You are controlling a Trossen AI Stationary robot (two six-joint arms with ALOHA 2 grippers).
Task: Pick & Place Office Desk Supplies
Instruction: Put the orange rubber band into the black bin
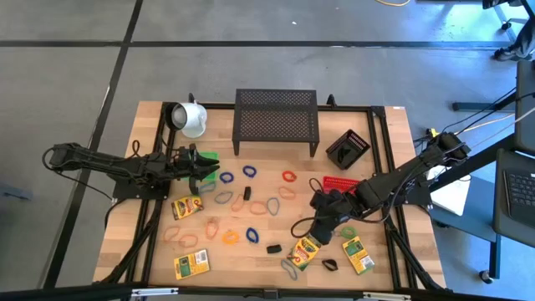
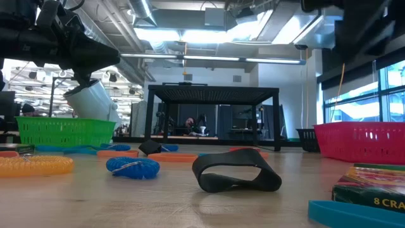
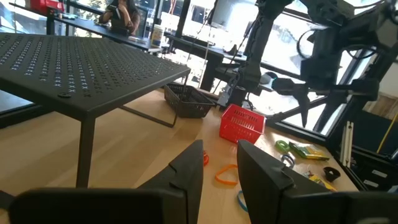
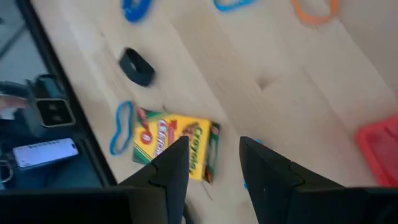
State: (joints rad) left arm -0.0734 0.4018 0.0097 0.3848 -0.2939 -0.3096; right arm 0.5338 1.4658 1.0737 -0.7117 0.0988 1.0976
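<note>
An approach step is judged underway: the right claw [image 4: 213, 163], parted and empty, is hung over a crayon box [image 4: 176, 147] at lower right, so descent and closure are needed next, while the left claw [image 3: 219, 163], likewise parted and empty, is held at centre left.

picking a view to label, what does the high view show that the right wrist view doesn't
Only the high view: the white mug, the black mesh rack, the left pincer hanging empty near the green basket, and several crayon boxes.
Only the right wrist view: a phone beyond the table edge.
Both: the right pincer, empty, above one crayon box, a black clip, the red basket.
</note>
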